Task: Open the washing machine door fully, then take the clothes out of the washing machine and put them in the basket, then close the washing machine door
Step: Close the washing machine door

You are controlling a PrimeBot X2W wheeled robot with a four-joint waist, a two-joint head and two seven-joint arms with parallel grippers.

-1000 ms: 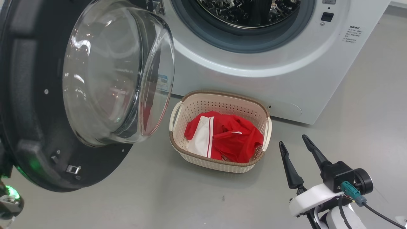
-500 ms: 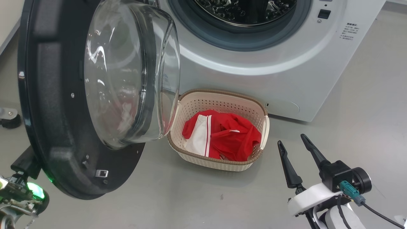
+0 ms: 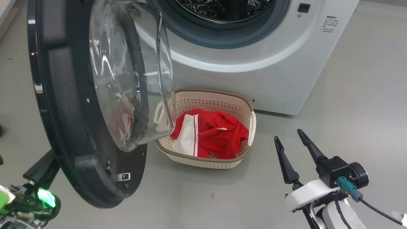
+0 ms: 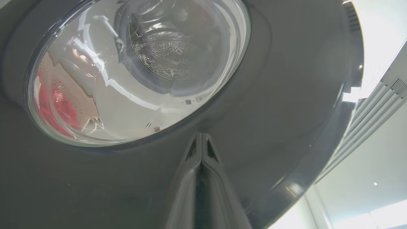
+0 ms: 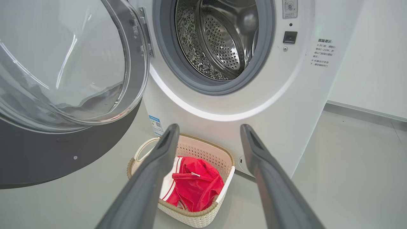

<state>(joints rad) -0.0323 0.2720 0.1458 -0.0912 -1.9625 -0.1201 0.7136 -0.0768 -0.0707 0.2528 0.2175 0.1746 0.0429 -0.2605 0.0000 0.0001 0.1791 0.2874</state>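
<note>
Two grippers, one load. We log the washing machine [image 3: 254, 73] at 12 o'clock in the head view, its top cropped and drum mouth uncovered. The washing machine door [image 3: 63, 127] stands swung out at 9 o'clock, and its glass bowl blurs the left end of the basket [image 3: 219, 101]. The basket is on the floor at the machine's foot and holds the clothes [image 3: 222, 136]. The right gripper [image 3: 287, 135] is at 4 o'clock, jaws apart and empty. The left gripper [image 4: 201, 140] has its fingers pressed together against the door's dark outer face.

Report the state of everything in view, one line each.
washing machine: mouth uncovered, drum looks empty
washing machine door: open
basket: upright on the floor
clothes: crumpled in the basket
left hand: shut, at the door
right hand: open, empty
</note>
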